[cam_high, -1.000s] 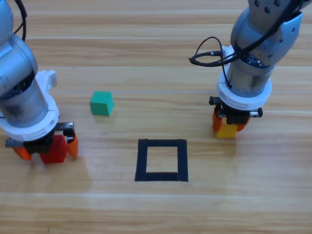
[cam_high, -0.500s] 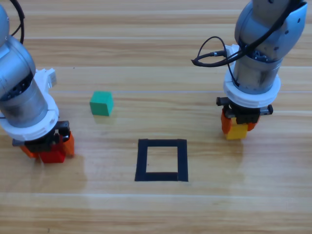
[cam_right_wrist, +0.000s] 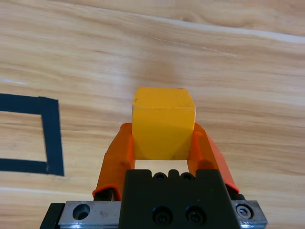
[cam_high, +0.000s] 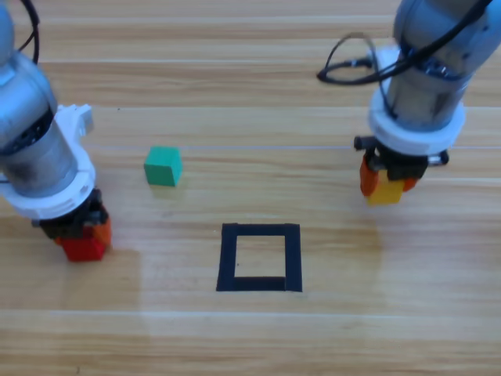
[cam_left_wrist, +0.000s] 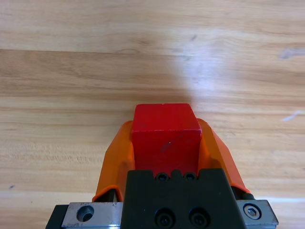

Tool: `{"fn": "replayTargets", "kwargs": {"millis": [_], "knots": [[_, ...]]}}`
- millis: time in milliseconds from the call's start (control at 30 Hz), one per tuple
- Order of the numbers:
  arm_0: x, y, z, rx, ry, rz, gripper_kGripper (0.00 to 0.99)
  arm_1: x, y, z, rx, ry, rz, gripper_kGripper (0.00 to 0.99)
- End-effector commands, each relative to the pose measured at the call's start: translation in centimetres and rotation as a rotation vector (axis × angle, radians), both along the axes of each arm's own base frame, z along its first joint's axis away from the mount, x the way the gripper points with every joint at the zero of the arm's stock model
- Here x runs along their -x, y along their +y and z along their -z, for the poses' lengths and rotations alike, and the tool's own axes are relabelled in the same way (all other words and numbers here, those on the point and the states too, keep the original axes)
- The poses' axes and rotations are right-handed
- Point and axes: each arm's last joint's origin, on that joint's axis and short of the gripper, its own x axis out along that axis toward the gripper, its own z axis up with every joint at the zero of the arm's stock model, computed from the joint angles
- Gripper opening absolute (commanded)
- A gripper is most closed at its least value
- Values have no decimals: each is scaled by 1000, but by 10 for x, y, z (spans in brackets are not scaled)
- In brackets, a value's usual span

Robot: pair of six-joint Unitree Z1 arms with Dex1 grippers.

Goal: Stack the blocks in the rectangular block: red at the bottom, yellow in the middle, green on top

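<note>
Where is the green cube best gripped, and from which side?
The green cube sits flat and alone on the table, nothing touching it. Probably best: come straight down from above and close the tool on two opposite vertical faces, turned slightly to match the cube's slight skew.

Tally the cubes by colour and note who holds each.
Red cube: 1, in the left claw
Yellow cube: 1, in the right claw
Green cube: 1, loose on the table
Total: 3
</note>
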Motion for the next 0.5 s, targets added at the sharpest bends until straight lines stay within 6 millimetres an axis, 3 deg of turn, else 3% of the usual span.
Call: {"fn": "replayTargets", "kwargs": {"millis": [33, 167, 300, 500], "knots": [[1, -70, -17, -27, -3, 104, 0, 6, -20, -28, -14, -30, 34, 0], [2, -137, -9, -73, 42, 124, 0, 9, -23, -33, -14, -43, 35, 0], [11, -165, -9, -46, 35, 121, 0, 12, -26, -39, -20, -52, 37, 0], [13, -182, -12, -19, 39, 99, 0, 13, -27, -40, -14, -57, 38, 0]]}}
